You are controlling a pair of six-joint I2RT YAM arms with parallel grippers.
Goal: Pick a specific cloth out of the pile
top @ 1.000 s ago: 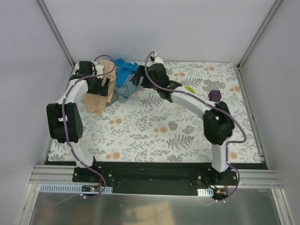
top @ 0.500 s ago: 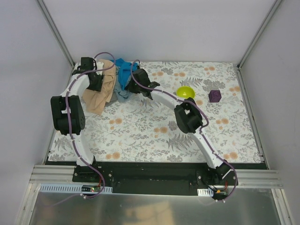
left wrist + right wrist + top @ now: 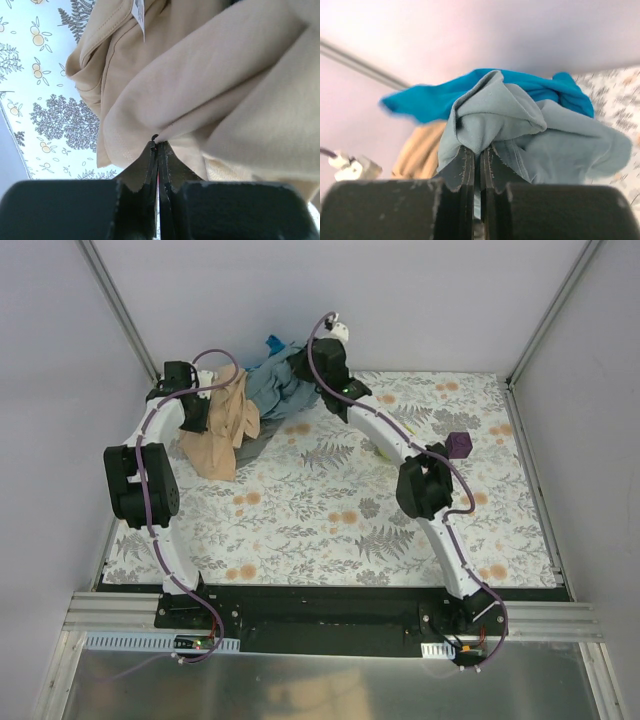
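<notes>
While both pairs of fingers are pressing together on fabric, the right gripper (image 3: 481,152) is pinching a fold of the blue-grey cloth (image 3: 520,130), and the left gripper (image 3: 157,146) is pinching the tan cloth (image 3: 240,85). In the overhead view the pile (image 3: 250,405) is sitting at the far left of the table (image 3: 330,510). There the blue-grey cloth is running from the right gripper down and leftward, its long axis along that line, and its far end is touching the tan cloth. The bright blue cloth (image 3: 530,82) is bunching just behind the blue-grey one. The coming move, I judge, is turning on drawing the right gripper rightward, away from the left. A white tag (image 3: 139,11) is showing on the tan cloth, its print too small to read.
</notes>
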